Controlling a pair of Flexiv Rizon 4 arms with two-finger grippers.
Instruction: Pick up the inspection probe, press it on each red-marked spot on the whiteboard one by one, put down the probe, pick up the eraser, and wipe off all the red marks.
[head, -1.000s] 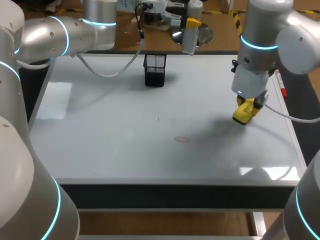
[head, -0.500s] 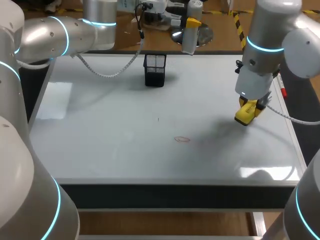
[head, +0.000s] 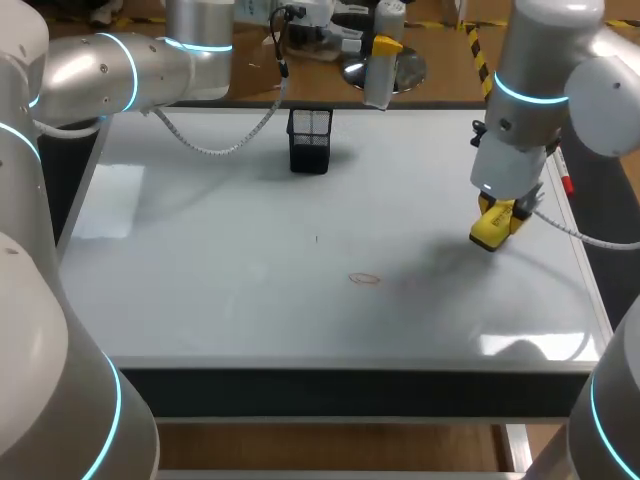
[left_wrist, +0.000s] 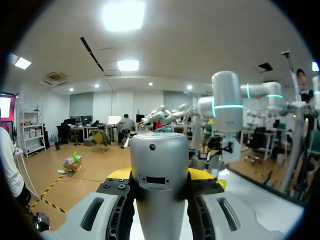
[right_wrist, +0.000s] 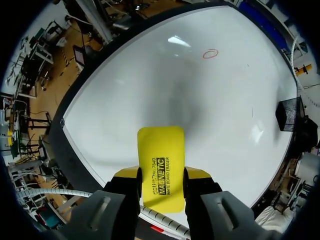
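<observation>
A whiteboard (head: 200, 260) covers the table. One thin red oval mark (head: 365, 279) lies near its middle front, also seen far ahead of the eraser (right_wrist: 210, 53). My right gripper (head: 499, 212) hangs just above the board's right side, shut on a yellow eraser (head: 490, 229) that sticks out past its fingers (right_wrist: 161, 165). My left gripper (head: 381, 50) is held high over the board's back edge, shut on the silver cylindrical probe (head: 379, 82). In the left wrist view the probe (left_wrist: 159, 170) stands between the fingers, pointing out at the room.
A black mesh pen holder (head: 310, 140) stands at the back middle of the board, also visible in the right wrist view (right_wrist: 289, 114). A red marker (head: 566, 178) lies along the right edge. A tiny dark speck (head: 317, 238) sits near the centre.
My right gripper with the eraser shifted slightly to the right and to the front a second ago, then held still. The left arm has not moved.
</observation>
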